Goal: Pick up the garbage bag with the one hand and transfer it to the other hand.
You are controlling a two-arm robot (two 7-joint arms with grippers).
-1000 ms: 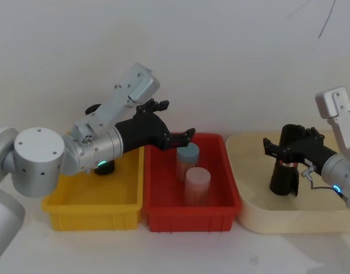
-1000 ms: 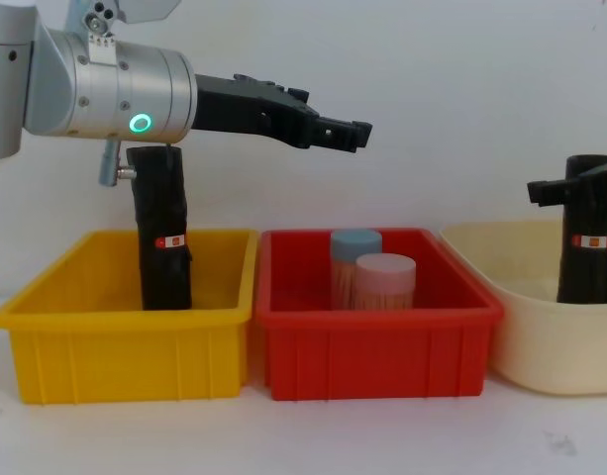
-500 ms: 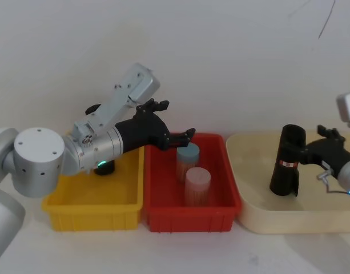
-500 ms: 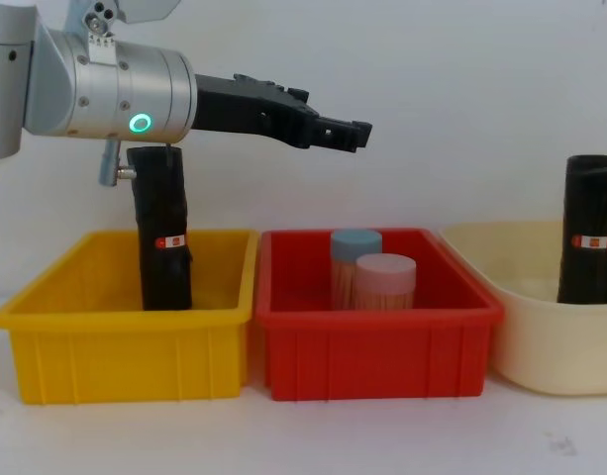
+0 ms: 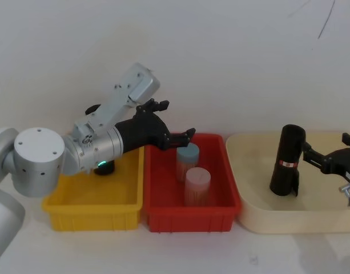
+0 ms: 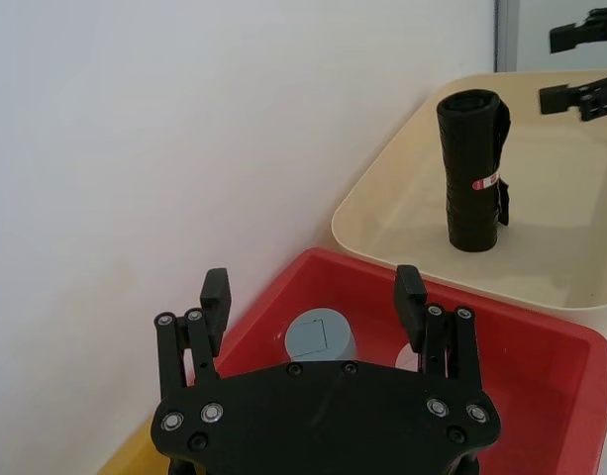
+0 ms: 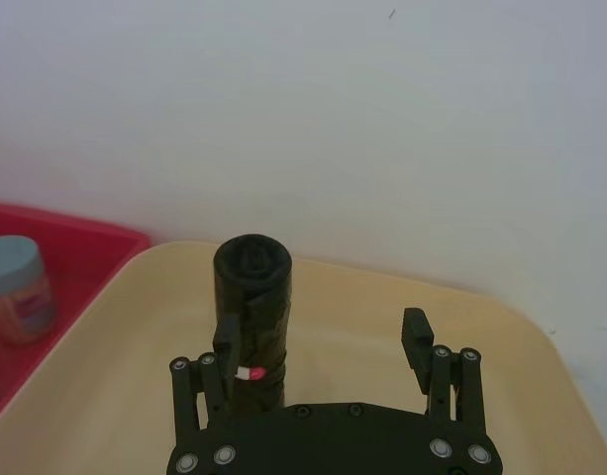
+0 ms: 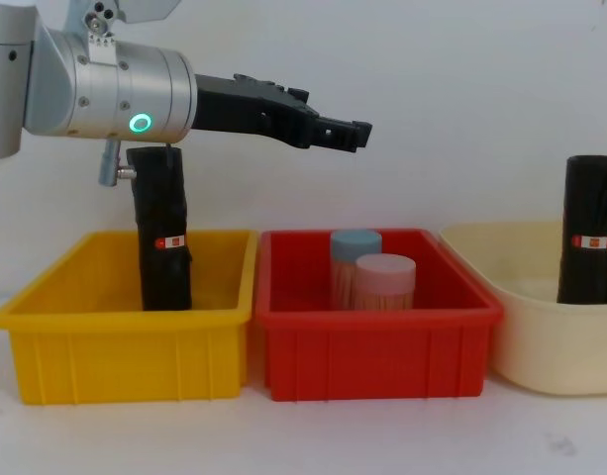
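The garbage bag (image 5: 288, 161) (image 8: 590, 233) (image 6: 473, 173) (image 7: 253, 292), a tall black crinkled roll with a red-orange sticker, stands upright and free in the cream tray (image 5: 289, 220). My right gripper (image 5: 326, 144) (image 7: 321, 327) (image 6: 553, 67) sits just to its right, a short way off, open with nothing between its fingers. My left gripper (image 5: 176, 119) (image 8: 343, 134) (image 6: 313, 282), on the green-lit wrist, hovers open and empty above the red bin's (image 5: 192, 220) back left corner.
A second black roll (image 8: 162, 237) stands in the yellow bin (image 8: 125, 351), under my left wrist. The red bin (image 8: 382, 356) holds a blue-lidded jar (image 5: 187, 154) and a pink-lidded jar (image 5: 197, 182). A white wall runs close behind the bins.
My right gripper drew back from the garbage bag to the right. The bag stays upright in the cream tray. The left arm has not moved.
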